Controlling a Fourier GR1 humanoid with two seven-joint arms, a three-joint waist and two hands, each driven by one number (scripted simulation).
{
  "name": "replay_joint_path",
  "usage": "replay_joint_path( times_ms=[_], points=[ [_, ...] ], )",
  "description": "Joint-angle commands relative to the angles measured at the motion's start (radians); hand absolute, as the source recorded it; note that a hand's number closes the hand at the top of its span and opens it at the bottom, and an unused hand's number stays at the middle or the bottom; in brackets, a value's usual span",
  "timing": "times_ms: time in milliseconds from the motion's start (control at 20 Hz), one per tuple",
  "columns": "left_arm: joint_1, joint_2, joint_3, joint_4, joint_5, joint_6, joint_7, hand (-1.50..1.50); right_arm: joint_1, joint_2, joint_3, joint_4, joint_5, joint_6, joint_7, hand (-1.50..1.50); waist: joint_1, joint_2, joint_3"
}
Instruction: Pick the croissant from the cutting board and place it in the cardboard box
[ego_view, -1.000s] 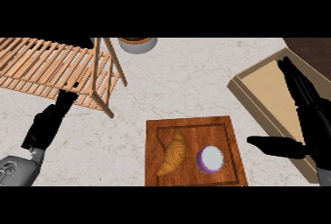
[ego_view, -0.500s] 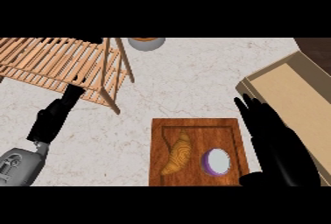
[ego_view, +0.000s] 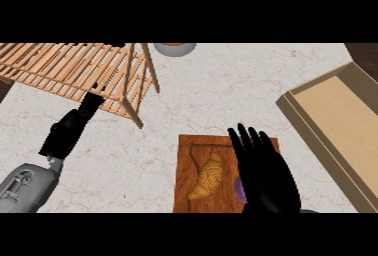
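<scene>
Currently the croissant (ego_view: 209, 176) lies on the cutting board (ego_view: 184, 200), lower centre, right robot hand (ego_view: 266, 172) spread beside it; cardboard box (ego_view: 332, 120), right edge, shows bare floor.

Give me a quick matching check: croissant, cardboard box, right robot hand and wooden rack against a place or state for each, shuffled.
1 croissant
2 cardboard box
3 right robot hand
4 wooden rack

A view's upper left
B view's right edge
C lying on the cutting board
D open, above the board's right part

Pairs: 1-C, 2-B, 3-D, 4-A
</scene>
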Motion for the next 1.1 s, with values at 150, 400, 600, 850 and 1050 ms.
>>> replay_joint_path(
  times_ms=[150,400,600,850,1050],
  points=[
    [-0.06,-0.021,-0.013,-0.078,-0.022,-0.013,-0.078,0.0,-0.05,0.212,0.045,0.158,0.005,0.163,0.288,-1.5,-0.013,-0.018,0.016],
    [-0.071,-0.016,0.009,-0.052,-0.014,-0.013,-0.073,0.0,-0.065,0.389,0.064,0.307,0.068,0.145,0.336,-1.5,-0.017,-0.015,0.02],
    [-0.06,-0.018,0.007,-0.054,-0.017,-0.018,-0.099,0.0,-0.101,0.399,0.039,0.372,0.098,0.169,0.344,-1.5,-0.02,-0.017,0.02],
    [-0.051,-0.007,0.017,-0.077,-0.003,-0.034,-0.085,0.0,-0.117,0.402,0.046,0.417,0.123,0.165,0.347,-1.5,-0.016,-0.019,0.023],
    [-0.051,0.004,0.026,-0.068,-0.011,-0.033,-0.095,0.0,-0.129,0.402,0.045,0.453,0.11,0.159,0.343,-1.5,-0.016,-0.017,0.023]
  ],
)
